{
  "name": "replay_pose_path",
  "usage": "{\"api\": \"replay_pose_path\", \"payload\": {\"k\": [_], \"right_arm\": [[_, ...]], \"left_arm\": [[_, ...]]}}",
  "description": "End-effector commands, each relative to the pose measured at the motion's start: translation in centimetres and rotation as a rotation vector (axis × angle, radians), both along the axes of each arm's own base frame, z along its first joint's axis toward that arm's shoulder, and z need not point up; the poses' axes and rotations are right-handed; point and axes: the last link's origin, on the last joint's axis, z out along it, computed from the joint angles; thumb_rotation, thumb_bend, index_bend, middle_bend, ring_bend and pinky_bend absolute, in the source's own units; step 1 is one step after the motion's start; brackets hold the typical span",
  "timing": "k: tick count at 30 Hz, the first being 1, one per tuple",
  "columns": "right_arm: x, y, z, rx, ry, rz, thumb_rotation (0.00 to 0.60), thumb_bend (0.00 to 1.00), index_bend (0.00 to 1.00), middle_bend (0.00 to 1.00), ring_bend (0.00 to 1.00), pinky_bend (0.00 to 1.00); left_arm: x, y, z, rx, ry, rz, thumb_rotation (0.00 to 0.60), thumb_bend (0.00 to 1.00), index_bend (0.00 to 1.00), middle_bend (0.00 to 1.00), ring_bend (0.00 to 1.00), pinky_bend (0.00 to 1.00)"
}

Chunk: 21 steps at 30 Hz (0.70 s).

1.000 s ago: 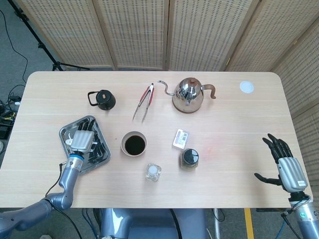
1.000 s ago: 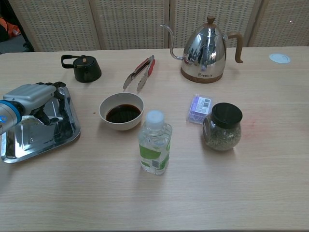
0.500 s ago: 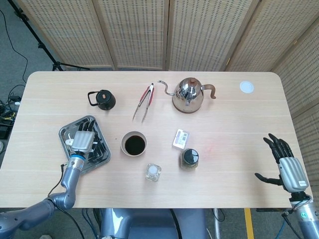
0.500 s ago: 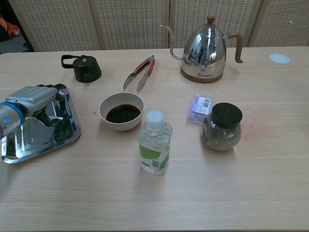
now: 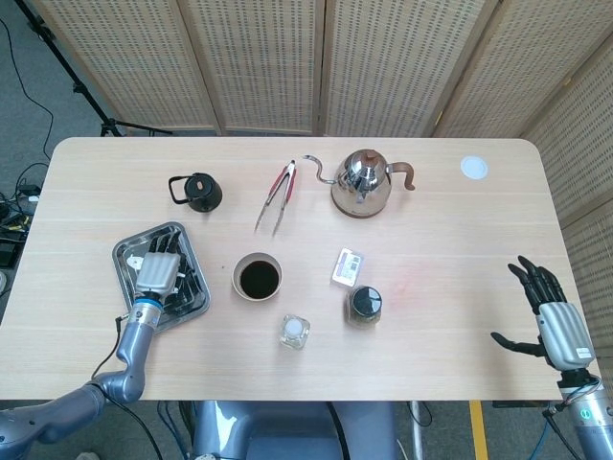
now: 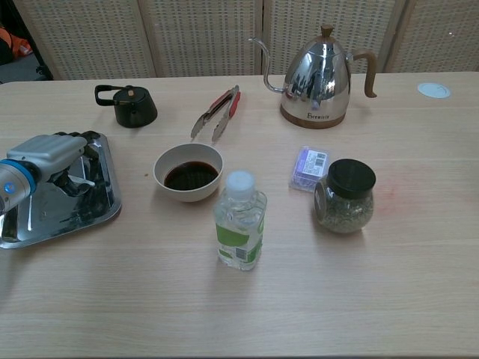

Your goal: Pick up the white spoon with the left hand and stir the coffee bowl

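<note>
Both views were bright and evenly lit from overhead, with soft, short shadows under the things on the bench (image 5: 460, 240). The steel kettle (image 6: 320, 81) carried sharp highlights and mirror reflections, and the metal tray (image 6: 45, 217) glared in patches. Focus was crisp across the head view; the chest view showed slight bowing at its edges.
</note>
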Motion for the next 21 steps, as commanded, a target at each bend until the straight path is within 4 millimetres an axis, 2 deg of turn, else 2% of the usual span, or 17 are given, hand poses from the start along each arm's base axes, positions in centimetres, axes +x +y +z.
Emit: {"api": "replay_pose_path", "payload": {"k": [1, 5, 12, 21], "right_arm": [[0.0, 0.0, 0.0, 0.001, 0.0, -0.001, 0.6, 0.0, 0.0, 0.0, 0.0, 0.0], [0.0, 0.0, 0.0, 0.002, 0.0, -0.001, 0.6, 0.0, 0.0, 0.0, 0.0, 0.0], [0.0, 0.0, -0.1, 0.006, 0.0, 0.0, 0.6, 0.0, 0.0, 0.0, 0.0, 0.0], [0.1, 0.1, -0.2, 0.008, 0.003, 0.001, 0.6, 0.0, 0.0, 0.0, 0.0, 0.0]], "left_arm": [[0.1, 0.0, 0.1, 0.004, -0.006, -0.002, 0.6, 0.38, 0.62, 0.0, 0.0, 0.0], [0.2, 0.0, 0.6, 0.016, -0.019, -0.011, 0.6, 0.42, 0.63, 0.0, 0.0, 0.0], [0.4, -0.2, 1.7, 0.033, -0.038, -0.027, 0.6, 0.43, 0.64, 0.0, 0.0, 0.0], [2.1, -1.2, 4.0, 0.034, -0.18, -0.085, 0.6, 0.43, 0.64, 0.0, 0.0, 0.0]]}}
